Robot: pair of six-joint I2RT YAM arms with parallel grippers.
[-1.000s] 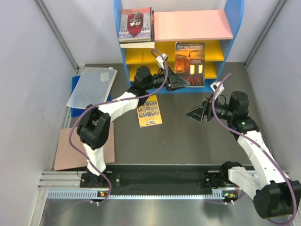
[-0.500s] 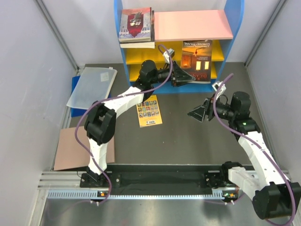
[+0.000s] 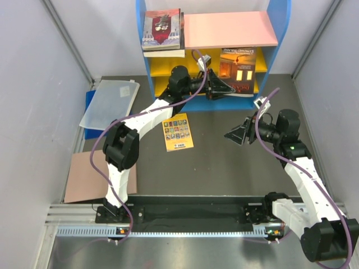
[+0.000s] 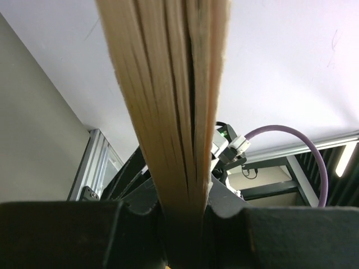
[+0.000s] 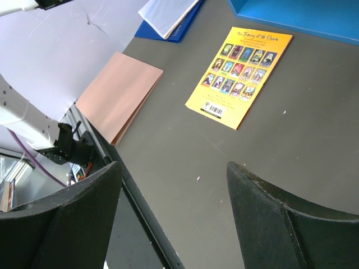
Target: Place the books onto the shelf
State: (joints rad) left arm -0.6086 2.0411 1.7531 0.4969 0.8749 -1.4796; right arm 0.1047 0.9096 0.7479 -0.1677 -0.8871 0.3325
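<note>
Dark orange-glow book [image 3: 238,66] clamped near its lower left corner in the left gripper [image 3: 220,88], jaws narrowed down hard on the page block. In the wrist view, slightly fanned page edges rising straight up from between the fingers [image 4: 84,235]. Held upright, cover toward the overhead camera, at 12 o'clock of the table [image 3: 224,168]. In front of the right-hand bay of the shelf [image 3: 280,33], top edge just under the pink top board [image 3: 230,29]. Cannot tell whether already inside the bay or touching a yellow board [image 3: 160,66].

Step in hand, as judged: seating this one book.
- Push toward 12 o'clock, keeping it upright and the top edge below the pink board.
- Watch the blue side wall at 3 o'clock of the book; better to lean against it than to stand free, since a thin paperback with splayed pages probably flops.
- Set the bottom edge down on the yellow board before letting go.
- Open only a little, then back out straight toward 6 o'clock, minding the purple cable near the frame.

Right gripper [image 3: 236,134] spread wide, holding nothing, hovering over the table at 5 o'clock of the held book. Keep it parked, out of the retreat path.

Yellow book [image 3: 178,132] flat on the table at 9 o'clock of the right gripper, apart from both arms; likely next. Stack of books [image 3: 162,31] on the shelf top at 11 o'clock, beside the pink board.
</note>
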